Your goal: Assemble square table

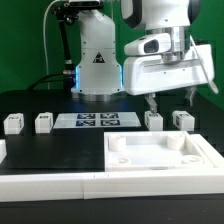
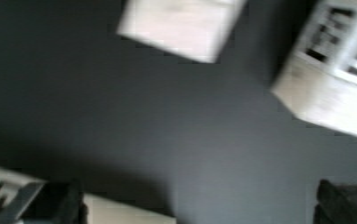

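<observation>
Gripper [image 1: 172,100] hangs empty, jaws spread wide, over the black table [image 1: 50,145], seemingly just above the two legs [image 1: 153,120] that stand toward the exterior view's right. The tabletop [image 1: 160,158], a white square slab with a raised rim, lies in the foreground beside the white border bar [image 1: 45,185], with no leg fitted to it yet. Two more legs stand well apart at the exterior view's left, and the marker board [image 1: 97,121] lies flat between the two pairs. Assembly looks barely begun, and the step in hand appears to be the reach for a first leg. The next move likely calls for lowering the spread jaws squarely around one leg below, closing on it, then carrying it to a corner of the tabletop. In the wrist view the dark fingertips [image 2: 347,192] frame blurred black table and three white shapes, two of them probably those legs, all cut off at the picture's edge, and their tags cannot be read. The tabletop's corner sockets are easy to make out in the exterior view.
</observation>
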`<state>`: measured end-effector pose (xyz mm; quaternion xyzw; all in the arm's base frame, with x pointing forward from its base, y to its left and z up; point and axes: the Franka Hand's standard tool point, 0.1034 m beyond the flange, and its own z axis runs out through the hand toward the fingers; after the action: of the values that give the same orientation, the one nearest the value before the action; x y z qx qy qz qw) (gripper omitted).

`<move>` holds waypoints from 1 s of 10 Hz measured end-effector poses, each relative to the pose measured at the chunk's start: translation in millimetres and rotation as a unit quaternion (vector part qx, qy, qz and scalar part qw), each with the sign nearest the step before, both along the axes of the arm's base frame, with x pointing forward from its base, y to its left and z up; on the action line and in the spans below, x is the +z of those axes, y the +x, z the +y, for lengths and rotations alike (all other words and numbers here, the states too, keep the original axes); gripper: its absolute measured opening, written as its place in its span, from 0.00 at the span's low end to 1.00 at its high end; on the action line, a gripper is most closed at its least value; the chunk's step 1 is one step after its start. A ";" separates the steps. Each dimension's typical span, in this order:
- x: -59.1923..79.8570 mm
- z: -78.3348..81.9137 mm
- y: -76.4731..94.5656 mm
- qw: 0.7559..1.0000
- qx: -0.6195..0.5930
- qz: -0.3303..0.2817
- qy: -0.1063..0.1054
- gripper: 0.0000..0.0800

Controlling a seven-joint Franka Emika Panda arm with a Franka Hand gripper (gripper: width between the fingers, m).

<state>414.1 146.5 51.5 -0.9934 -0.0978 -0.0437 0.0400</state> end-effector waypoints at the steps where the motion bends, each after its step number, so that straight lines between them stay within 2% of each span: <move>1: -2.1 5.6 -1.9 0.999 -0.044 0.003 0.008 0.81; 3: -2.4 4.9 -2.2 0.995 -0.094 0.009 0.014 0.81; 6: -3.8 5.3 -4.6 0.995 -0.091 0.025 0.011 0.81; 7: -4.2 10.2 -7.4 0.996 -0.089 0.027 0.011 0.81; 9: -5.1 19.3 -20.9 0.989 -0.076 0.123 -0.012 0.81; 10: -4.8 25.8 -12.2 0.988 -0.078 0.133 -0.011 0.81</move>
<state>401.9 172.3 46.7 -0.9954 -0.0141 0.0870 0.0382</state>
